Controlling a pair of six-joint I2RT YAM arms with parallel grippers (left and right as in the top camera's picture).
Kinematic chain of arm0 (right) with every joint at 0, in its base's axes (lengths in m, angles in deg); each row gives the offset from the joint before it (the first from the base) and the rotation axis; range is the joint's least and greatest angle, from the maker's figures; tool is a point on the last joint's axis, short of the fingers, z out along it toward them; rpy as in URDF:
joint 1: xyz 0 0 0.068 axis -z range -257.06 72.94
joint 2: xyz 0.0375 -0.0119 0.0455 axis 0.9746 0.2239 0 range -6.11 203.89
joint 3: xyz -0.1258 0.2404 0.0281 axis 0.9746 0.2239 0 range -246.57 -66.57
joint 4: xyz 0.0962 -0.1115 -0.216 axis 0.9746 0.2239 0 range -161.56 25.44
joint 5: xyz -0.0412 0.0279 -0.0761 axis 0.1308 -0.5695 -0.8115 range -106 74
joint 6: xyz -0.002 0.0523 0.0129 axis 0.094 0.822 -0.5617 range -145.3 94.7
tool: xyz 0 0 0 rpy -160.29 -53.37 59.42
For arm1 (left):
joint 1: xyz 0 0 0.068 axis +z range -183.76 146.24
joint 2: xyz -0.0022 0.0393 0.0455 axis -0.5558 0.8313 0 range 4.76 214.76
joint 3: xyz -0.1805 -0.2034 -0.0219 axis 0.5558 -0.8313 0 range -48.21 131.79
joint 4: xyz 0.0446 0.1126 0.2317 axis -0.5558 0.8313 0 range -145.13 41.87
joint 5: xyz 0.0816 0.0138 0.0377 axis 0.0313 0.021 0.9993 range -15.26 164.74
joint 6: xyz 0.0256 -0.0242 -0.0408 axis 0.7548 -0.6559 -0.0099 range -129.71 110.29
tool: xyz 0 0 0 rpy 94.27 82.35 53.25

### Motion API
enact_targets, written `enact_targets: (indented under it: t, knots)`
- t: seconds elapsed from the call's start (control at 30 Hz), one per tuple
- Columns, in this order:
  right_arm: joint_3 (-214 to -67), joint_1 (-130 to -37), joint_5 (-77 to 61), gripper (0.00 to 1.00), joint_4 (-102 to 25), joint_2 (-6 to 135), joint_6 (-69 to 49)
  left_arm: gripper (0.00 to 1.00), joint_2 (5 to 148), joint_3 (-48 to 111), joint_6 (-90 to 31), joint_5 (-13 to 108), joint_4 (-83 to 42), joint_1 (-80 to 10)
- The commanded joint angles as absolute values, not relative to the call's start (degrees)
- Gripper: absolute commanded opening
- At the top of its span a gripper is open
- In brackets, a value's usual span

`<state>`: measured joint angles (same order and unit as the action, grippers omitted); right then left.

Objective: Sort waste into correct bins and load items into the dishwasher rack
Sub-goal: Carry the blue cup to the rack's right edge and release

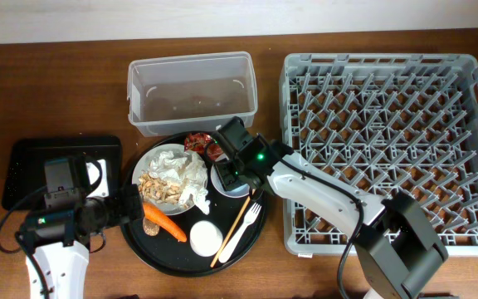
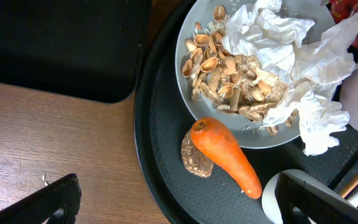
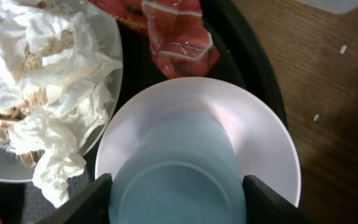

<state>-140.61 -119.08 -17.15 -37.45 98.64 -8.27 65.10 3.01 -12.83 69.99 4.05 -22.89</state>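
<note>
Overhead: large round black tray point(image 1: 152, 249) sits on the brown wooden desk point(image 1: 56, 91) between the shallow black rectangular tray point(image 1: 31, 158) and the large square grey plastic dishwasher rack point(image 1: 392, 149). The clear rectangular plastic tub point(image 1: 192, 91) is behind it. On the round tray are the white round plate point(image 1: 158, 155) with beige food scraps point(image 1: 158, 189) and crumpled white tissues point(image 1: 187, 173), the crinkled red wrapper point(image 1: 202, 143), orange carrot point(image 1: 166, 223), small white cup point(image 1: 206, 238), white plastic fork point(image 1: 243, 228) and thin wooden chopstick point(image 1: 232, 228). Only this view clearly shows rack, tub, fork and both arms. The right gripper point(image 1: 229, 173) hangs over the tray's rear right and hides what is under it. The left gripper point(image 1: 135, 203) is at the tray's left edge.

Left wrist: the fingers point(image 2: 48, 202) are spread wide open, nothing between them. The carrot lies ahead of the gap, nearer the right finger, not touched, with a round brown piece point(image 2: 196, 158) against it. The plate is just beyond.

Right wrist: shows what the overhead hides, a pale blue cup point(image 3: 176, 168) standing inside a white bowl point(image 3: 260, 130). The fingers point(image 3: 82, 202) flank the cup closely on both sides; cannot tell if they are clamping it. The wrapper lies past the bowl, the tissues to the left.
</note>
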Motion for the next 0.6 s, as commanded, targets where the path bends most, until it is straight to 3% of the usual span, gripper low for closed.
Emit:
enact_targets:
  t: [0.0,0.2,0.37,0.47,0.57]
  knots:
    - [-141.6,-119.48,-19.79,0.58,-36.23,99.43,-5.25,0.99,65.08,3.87,-13.57,68.92,4.15,-22.63]
    - [-144.57,-119.37,-19.9,0.57,-33.65,95.85,-5.29,0.99,65.08,3.87,-13.57,68.92,4.29,-22.63]
    - [-154.41,-117.79,-29.17,0.57,-23.62,85.53,-5.27,0.99,65.08,3.87,-13.57,68.92,4.33,-22.63]
    - [-154.45,-108.0,-28.4,0.57,-16.1,79.8,-1.42,0.99,65.08,3.87,-13.59,68.89,4.35,-22.63]
    - [-154.45,-92.53,-28.27,0.57,-7.49,78.14,-0.81,0.99,65.08,3.87,-13.57,68.92,4.37,-22.63]
